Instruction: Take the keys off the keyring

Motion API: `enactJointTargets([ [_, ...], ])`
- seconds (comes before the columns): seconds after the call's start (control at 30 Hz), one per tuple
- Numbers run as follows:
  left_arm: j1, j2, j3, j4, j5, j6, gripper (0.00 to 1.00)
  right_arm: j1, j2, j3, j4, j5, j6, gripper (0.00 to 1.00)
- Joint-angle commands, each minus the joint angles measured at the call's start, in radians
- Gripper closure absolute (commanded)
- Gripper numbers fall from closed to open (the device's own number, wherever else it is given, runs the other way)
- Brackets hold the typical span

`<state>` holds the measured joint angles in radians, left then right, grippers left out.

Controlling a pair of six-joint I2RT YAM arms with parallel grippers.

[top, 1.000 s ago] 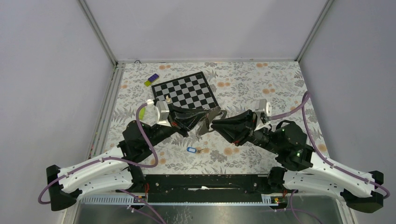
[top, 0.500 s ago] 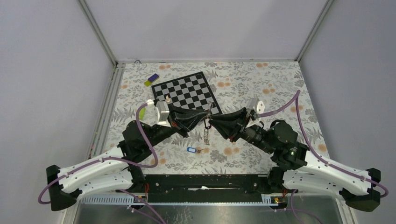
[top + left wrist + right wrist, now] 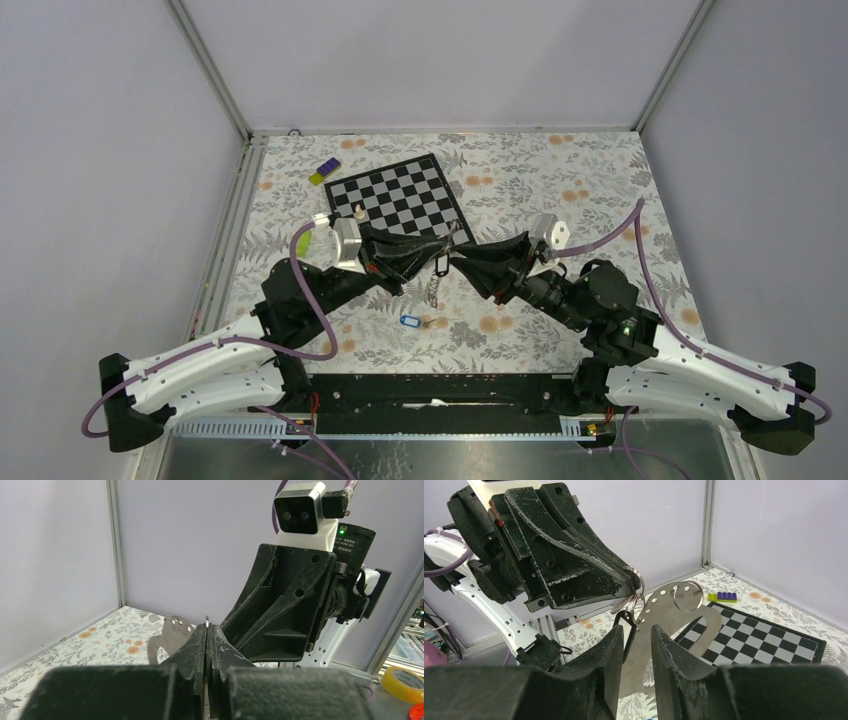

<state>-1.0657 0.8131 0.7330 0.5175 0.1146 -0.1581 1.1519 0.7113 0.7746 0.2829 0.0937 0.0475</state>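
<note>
My left gripper (image 3: 207, 627) is shut on the keyring (image 3: 634, 574), a thin wire ring, and holds it in the air over the table. From the ring hang a black-framed tag with a white label (image 3: 626, 630), a flat grey metal plate with holes (image 3: 669, 617) and a small silvery piece (image 3: 620, 605) that may be one of the keys. In the top view the bunch (image 3: 436, 278) dangles between both grippers. My right gripper (image 3: 638, 630) is open just in front of the bunch. The tag sits by its left finger and the plate shows behind the gap. Neither finger grips anything.
A small blue tag (image 3: 407, 321) lies on the floral table near the front, with a tiny metal piece (image 3: 437, 322) beside it. Behind the grippers lies a chessboard (image 3: 398, 195) with a white chess piece (image 3: 357, 212) at its edge. A yellow and purple block (image 3: 323, 171) lies far left.
My right gripper has rolled, moved left up to the hanging bunch and opened a little wider. The bunch now hangs straight down. The left gripper has stayed put, still shut.
</note>
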Motion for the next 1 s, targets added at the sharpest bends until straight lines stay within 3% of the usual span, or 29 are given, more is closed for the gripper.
enactJointTargets([
  [0.0,0.003,-0.006,0.037,0.078,0.025,-0.011,1.0,0.004,0.013,0.016,0.072,-0.003,-0.028,0.66],
  [0.97,0.003,0.0,0.03,0.092,0.057,-0.027,1.0,0.004,0.041,0.04,0.11,-0.016,-0.075,0.66],
])
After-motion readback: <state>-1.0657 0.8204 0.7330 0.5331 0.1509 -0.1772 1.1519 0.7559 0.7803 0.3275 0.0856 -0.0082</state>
